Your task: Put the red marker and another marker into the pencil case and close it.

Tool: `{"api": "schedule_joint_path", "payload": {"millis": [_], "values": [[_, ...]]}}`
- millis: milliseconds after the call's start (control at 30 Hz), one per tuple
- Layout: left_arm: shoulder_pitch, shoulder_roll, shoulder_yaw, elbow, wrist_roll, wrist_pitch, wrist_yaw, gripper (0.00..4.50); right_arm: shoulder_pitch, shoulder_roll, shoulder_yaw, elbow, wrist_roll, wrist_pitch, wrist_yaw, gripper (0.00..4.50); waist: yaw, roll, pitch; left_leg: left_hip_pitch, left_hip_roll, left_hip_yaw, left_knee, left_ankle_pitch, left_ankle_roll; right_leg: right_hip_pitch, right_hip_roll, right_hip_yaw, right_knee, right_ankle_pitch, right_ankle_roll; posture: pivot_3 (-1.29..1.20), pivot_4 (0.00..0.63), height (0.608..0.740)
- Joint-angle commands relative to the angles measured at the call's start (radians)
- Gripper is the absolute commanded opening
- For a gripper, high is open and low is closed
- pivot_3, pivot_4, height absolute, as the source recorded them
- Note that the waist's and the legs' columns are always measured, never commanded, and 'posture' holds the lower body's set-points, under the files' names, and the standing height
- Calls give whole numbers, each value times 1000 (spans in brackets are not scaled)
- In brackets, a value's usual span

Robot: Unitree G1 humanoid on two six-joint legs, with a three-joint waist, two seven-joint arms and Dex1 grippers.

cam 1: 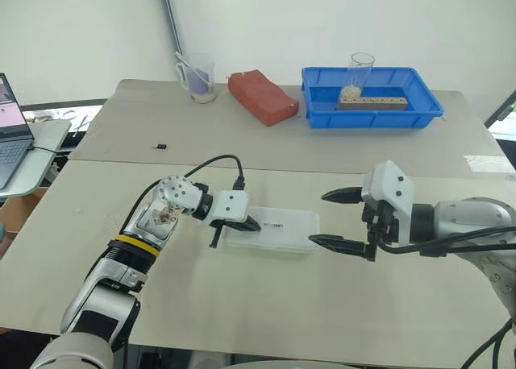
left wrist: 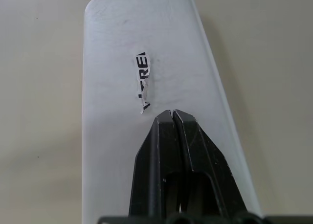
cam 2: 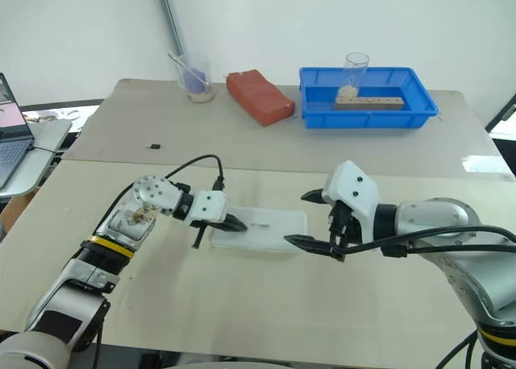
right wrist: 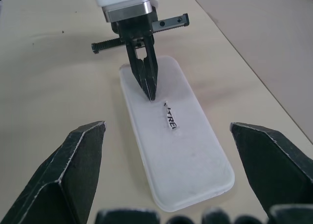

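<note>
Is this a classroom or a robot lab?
Probably a robot lab or test room: plain tables against a bare white wall, a laptop on a side desk, and a blue tray with props set out.

Case shut, flat on table

White translucent case (cam 1: 274,230), rounded corners, lid down, lies flat near the table's front-centre, long side running left-right. Torn dark-lettered label on the lid, only part readable. Markers can't be made out through the plastic. Left gripper (right wrist: 151,94) tips closed, resting on the lid's left end.
</note>
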Motion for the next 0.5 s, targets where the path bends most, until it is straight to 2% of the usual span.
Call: {"api": "schedule_joint_path", "payload": {"millis": [33, 100, 200, 433, 500], "values": [[4, 23, 24, -4, -23, 36, -2, 109, -29, 1, 3, 13, -7, -21, 3, 4500, 0, 0, 0, 0, 0, 0, 0, 0, 0, 0, 0, 0, 0, 0, 0, 0, 150, 740], [-4, 42, 88, -43, -81, 124, 17, 109, -17, -13, 3, 32, -19, -34, 23, 4500, -1, 1, 0, 0, 0, 0, 0, 0, 0, -1, 0, 0, 0, 0, 0, 0, 150, 740], [10, 91, 193, -116, -151, 226, 68, 931, 13, -35, 3, 85, -63, -79, 61, 4500, -3, -1, 1, -2, 0, 0, 0, 0, 0, -2, 1, 0, 0, 0, 0, 0, 150, 740], [182, 279, 419, -355, -280, 450, 126, 4480, 46, -52, -2, 228, -138, -188, 142, 4500, -9, -1, 1, 1, 1, 1, -2, 0, 0, -1, 0, 0, 0, 0, 0, 0, 150, 740], [259, 334, 486, -436, -297, 499, 158, 4480, 59, -56, -7, 265, -160, -225, 165, 4500, -8, -1, 1, 3, 2, 1, -2, 0, 0, 0, 0, 0, 0, -1, 0, 0, 150, 740]]}}
